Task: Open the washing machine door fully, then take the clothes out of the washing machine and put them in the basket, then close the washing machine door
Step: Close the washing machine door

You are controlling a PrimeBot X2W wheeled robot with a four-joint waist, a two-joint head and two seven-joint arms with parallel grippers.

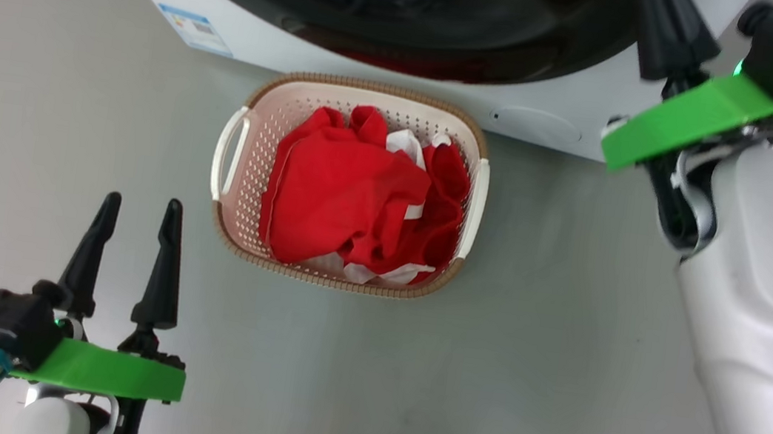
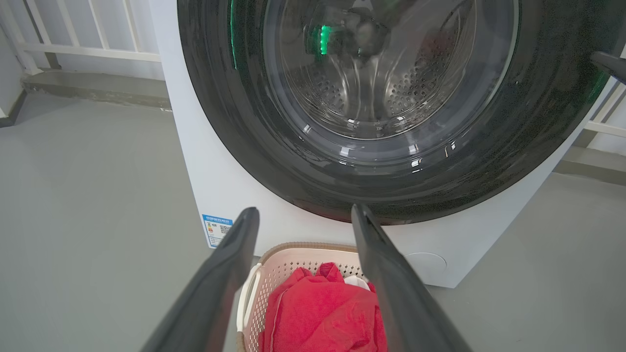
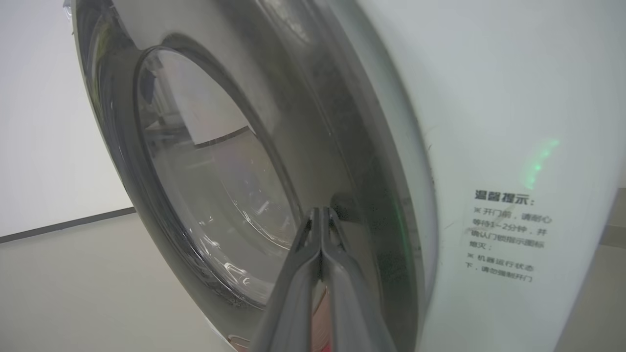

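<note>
Red clothes (image 1: pixel 353 190) with white trim lay heaped in the cream basket (image 1: pixel 249 154). It stood on the grey floor (image 1: pixel 564 345) just in front of the washing machine (image 1: pixel 289 47). The washing machine door (image 2: pixel 234 122) looked swung to against the white front. The right jaws were pressed together, tips at the door's black rim. The left jaws stood wide and empty above the floor beside the basket. The step in hand seemed to be closing the door. The next move probably called for a firm, straight push, unless the latch had already caught.
</note>
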